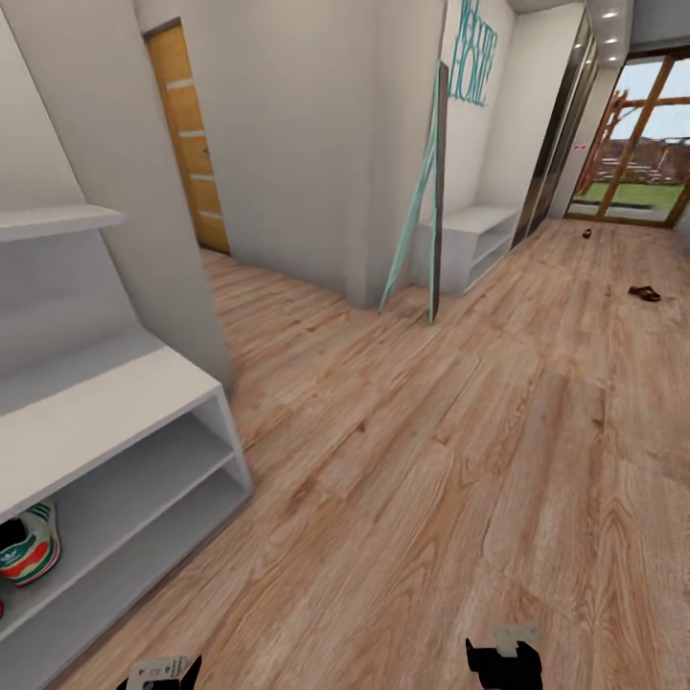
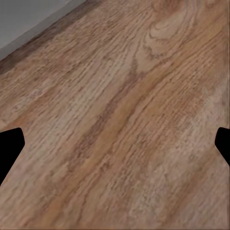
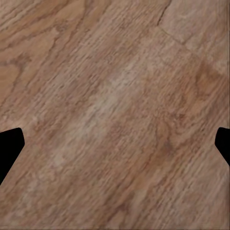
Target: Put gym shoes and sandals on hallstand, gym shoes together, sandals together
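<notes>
Both grippers are hanging with fingers spread wide apart over bare corridor floor [image 1: 402, 460]: the left gripper [image 2: 115, 143] and the right gripper [image 3: 115, 143] are each gripping nothing. At nine o'clock, a gym shoe [image 1: 32, 546] is sitting inside the hallstand [image 1: 125, 402], on its upper open shelf. Two sandals [image 1: 644, 293] are lying far off at two o'clock, well apart. Teal wall lettering [image 1: 474, 53] is looking like "Welcome Home", only partly legible.

Both arms hang low in the head view, only their black gripper tops visible: the left gripper [image 1: 163, 671] and the right gripper [image 1: 505, 656]. In each wrist view the dark fingertips [image 2: 9, 148] [image 3: 9, 148] sit wide apart, holding nothing
</notes>
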Robot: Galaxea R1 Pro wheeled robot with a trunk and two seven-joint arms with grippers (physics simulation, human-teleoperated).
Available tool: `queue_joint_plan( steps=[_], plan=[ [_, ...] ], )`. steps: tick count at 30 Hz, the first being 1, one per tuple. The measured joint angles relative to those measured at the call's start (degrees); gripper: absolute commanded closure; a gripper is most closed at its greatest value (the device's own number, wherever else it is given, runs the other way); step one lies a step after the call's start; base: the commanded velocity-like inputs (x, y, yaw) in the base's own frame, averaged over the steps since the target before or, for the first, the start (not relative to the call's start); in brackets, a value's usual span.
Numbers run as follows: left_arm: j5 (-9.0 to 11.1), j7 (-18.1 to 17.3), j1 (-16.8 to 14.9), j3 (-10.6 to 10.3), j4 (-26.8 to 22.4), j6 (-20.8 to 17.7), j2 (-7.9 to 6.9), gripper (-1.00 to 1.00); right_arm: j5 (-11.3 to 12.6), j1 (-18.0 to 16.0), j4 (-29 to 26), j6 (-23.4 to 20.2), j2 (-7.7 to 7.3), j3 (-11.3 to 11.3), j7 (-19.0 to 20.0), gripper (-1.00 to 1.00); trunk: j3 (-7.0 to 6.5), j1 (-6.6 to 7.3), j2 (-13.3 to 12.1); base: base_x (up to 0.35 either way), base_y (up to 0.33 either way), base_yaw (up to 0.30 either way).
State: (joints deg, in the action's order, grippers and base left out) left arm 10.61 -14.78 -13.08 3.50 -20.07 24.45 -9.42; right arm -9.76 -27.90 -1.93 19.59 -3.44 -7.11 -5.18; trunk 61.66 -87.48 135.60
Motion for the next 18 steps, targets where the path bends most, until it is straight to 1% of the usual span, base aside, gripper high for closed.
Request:
queue_joint_plan(
  steps=[18],
  plan=[
    [-0.1,0.0,0.0,0.0,0.0,0.0,0.0,-1.0,0.0,0.0,0.0,0.0,0.0,0.0,0.0,-1.0,0.0,0.0,0.0,0.333,0.0,-0.267]
  ],
)
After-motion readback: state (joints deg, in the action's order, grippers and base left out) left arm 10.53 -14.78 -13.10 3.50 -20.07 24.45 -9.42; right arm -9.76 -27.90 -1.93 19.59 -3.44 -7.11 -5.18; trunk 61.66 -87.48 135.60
